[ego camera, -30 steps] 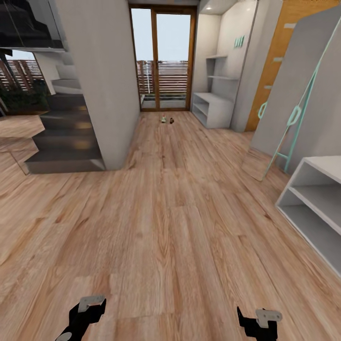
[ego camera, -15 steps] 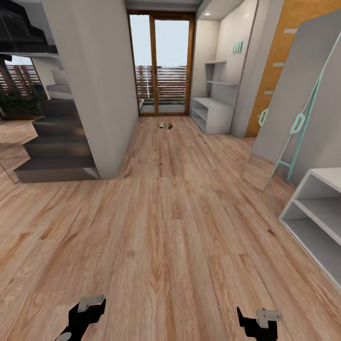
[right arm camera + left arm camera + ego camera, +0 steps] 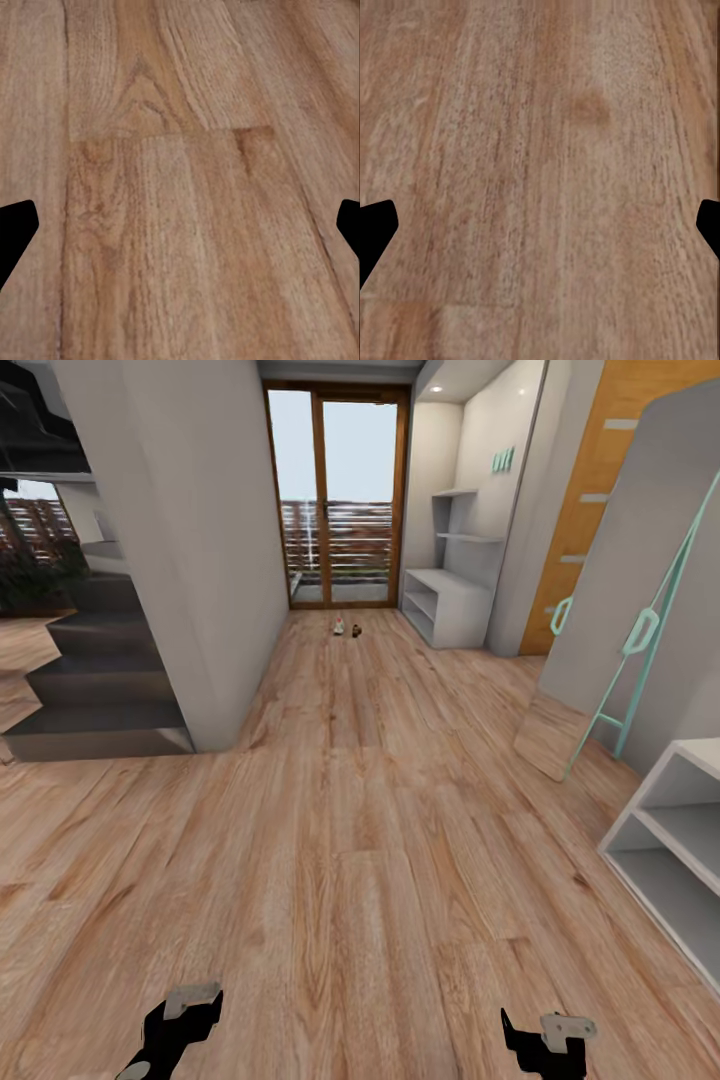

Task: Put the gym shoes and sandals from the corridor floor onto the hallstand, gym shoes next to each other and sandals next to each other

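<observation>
Looking down the corridor from the head view: pale gym shoe (image 3: 340,627) and dark brown sandal (image 3: 356,629), tiny, on the light wood-plank floor (image 3: 360,840) upper centre, light grey hallstand (image 3: 445,605) just right of them. Spread wide and empty, left gripper (image 3: 540,225) and right gripper (image 3: 180,225), black fingertips at both wrist-frame edges over bare planks. Well apart from the shoes, both at the head frame's bottom edge.

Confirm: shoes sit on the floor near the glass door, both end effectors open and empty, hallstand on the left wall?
Not quite. The hallstand stands on the right wall, as the head view shows. The shoes do sit on the floor by the glass door, and both end effectors are open and empty.
</observation>
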`<state>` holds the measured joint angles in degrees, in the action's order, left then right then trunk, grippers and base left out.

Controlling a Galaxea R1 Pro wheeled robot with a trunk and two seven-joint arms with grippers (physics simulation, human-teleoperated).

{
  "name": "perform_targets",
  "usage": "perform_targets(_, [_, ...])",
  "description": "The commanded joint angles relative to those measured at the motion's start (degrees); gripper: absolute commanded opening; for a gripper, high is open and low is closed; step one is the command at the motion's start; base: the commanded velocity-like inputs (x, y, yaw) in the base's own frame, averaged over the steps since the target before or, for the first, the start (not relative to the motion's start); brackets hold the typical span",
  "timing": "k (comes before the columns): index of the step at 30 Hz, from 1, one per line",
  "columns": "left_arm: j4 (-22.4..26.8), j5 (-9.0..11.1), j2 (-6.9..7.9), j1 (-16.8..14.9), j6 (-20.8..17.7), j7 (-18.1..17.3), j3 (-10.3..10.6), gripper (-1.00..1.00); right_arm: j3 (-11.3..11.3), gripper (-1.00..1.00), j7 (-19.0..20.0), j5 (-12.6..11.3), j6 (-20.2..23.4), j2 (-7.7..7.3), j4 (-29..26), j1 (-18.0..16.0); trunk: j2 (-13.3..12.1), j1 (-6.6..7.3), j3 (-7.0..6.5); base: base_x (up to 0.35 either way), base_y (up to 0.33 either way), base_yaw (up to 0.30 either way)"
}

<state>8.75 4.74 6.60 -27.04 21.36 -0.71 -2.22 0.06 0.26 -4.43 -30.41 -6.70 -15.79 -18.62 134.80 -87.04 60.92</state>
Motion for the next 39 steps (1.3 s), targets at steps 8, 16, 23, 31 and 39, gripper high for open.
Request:
perform_targets(8, [-0.05, 0.31, -0.01, -0.03, 0.17, -0.1, -0.06, 1.0, 0.07, 1.0, -0.08, -0.53, -0.18, -0.06, -0.13, -0.06, 0.02, -0.02, 0.04, 0.338, -0.106, 0.0])
perform_targets(16, [-0.03, 0.3, -0.01, -0.03, 0.17, -0.11, -0.06, 1.0, 0.08, 1.0, -0.14, -0.49, -0.18, -0.07, -0.03, -0.05, 0.02, -0.02, 0.04, 0.338, -0.106, 0.0])
perform_targets(23, [-0.05, 0.26, -0.08, -0.03, 0.17, -0.15, -0.06, 1.0, 0.11, 1.0, -0.09, -0.41, -0.18, -0.07, 0.12, -0.06, 0.02, -0.02, 0.04, 0.338, -0.106, 0.0])
perform_targets(31, [-0.05, 0.22, -0.09, -0.03, 0.17, -0.15, -0.06, 1.0, 0.12, 1.0, -0.09, -0.41, -0.18, -0.07, 0.13, -0.04, 0.02, -0.02, 0.04, 0.337, -0.106, 0.0])
perform_targets(39, [-0.05, 0.19, -0.13, -0.03, 0.17, -0.15, -0.06, 1.0, 0.12, 1.0, -0.08, -0.41, -0.18, -0.12, 0.14, -0.04, 0.02, -0.02, 0.04, 0.338, -0.106, 0.0])
